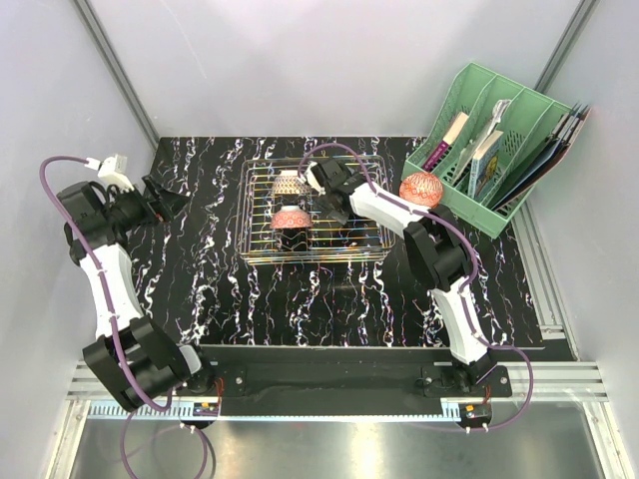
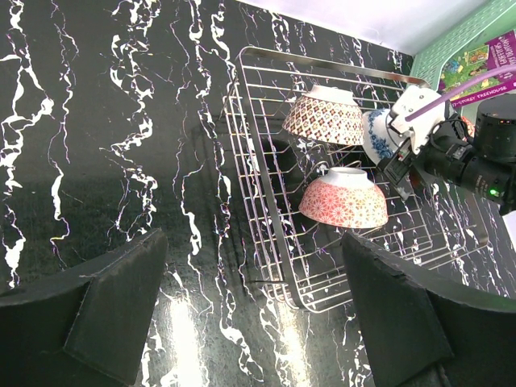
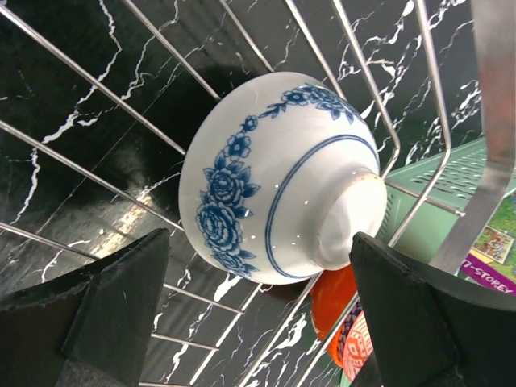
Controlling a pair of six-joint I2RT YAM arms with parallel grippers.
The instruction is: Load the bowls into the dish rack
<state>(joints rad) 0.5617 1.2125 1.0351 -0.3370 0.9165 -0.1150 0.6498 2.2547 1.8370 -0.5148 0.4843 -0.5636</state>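
bowl (image 3: 274,177) near rack rim (image 3: 493,121), right hand (image 3: 260,239) wide

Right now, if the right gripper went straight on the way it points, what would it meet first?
The blue-and-white bowl, lying tilted on the dish rack wires and centred between the open fingers of the right gripper. I cannot tell how close it is.

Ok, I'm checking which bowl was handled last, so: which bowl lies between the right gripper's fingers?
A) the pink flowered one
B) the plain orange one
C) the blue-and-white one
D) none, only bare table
C: the right wrist view shows the blue-and-white bowl lying foot-up on the wires of the dish rack, between the wide-open fingers of the right gripper.
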